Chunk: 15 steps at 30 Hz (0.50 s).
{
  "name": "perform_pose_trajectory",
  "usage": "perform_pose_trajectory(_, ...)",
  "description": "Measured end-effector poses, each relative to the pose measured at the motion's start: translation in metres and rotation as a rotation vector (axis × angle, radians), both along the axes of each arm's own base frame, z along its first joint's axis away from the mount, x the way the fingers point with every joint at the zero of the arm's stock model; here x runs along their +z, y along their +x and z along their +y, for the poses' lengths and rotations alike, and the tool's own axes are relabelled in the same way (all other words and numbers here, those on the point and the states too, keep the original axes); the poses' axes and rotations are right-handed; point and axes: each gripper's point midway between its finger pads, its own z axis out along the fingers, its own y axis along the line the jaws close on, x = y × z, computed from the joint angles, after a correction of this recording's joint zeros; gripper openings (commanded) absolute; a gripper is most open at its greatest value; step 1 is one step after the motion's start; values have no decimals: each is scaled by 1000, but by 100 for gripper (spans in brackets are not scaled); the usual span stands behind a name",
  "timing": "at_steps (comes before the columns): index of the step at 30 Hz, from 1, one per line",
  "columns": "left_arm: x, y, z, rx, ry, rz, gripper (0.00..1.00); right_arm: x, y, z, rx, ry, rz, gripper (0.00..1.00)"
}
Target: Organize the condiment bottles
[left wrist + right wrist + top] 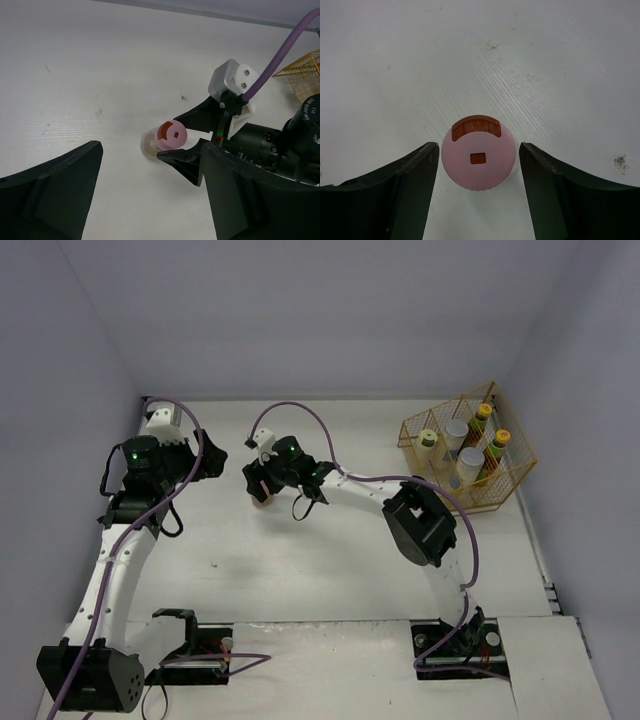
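Observation:
A pink-lidded brown jar (pixel 478 157) stands upright on the white table, left of centre in the top view (pixel 262 498). My right gripper (pixel 479 165) is open, with one finger on each side of the lid and a small gap at both sides. It also shows in the top view (pixel 260 486). My left gripper (pixel 150 200) is open and empty, a little left of the jar (pixel 171 136), and also shows in the top view (pixel 213 462). The other bottles stand in the gold wire basket (pixel 505 475): a pale yellow-green-lidded jar (pixel 428 438), two silver-lidded jars (pixel 456 430), and two yellow-capped sauce bottles (pixel 483 415).
The basket sits at the far right, near the right wall. The right arm's elbow (pixel 420 523) hangs over the table between the basket and the jar. Purple cables loop above both arms. Walls close the table at left, back and right.

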Motion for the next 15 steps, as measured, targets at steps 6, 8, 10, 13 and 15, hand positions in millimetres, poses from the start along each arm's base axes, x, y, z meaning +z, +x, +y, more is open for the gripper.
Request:
perform_pose_trajectory(6,0,0,0,0,0,0,80,-3,7,-2,-28,-6,-25,8)
perform_pose_trajectory(8,0,0,0,0,0,0,80,-5,7,-7,-42,-18,-31,5)
perform_pose_trajectory(10,0,0,0,0,0,0,80,-4,7,-19,-63,-31,-38,2)
perform_pose_trajectory(13,0,0,0,0,0,0,80,11,6,-43,-108,-50,-48,0)
perform_pose_trajectory(15,0,0,0,0,0,0,80,32,14,-64,-160,-47,-71,0)
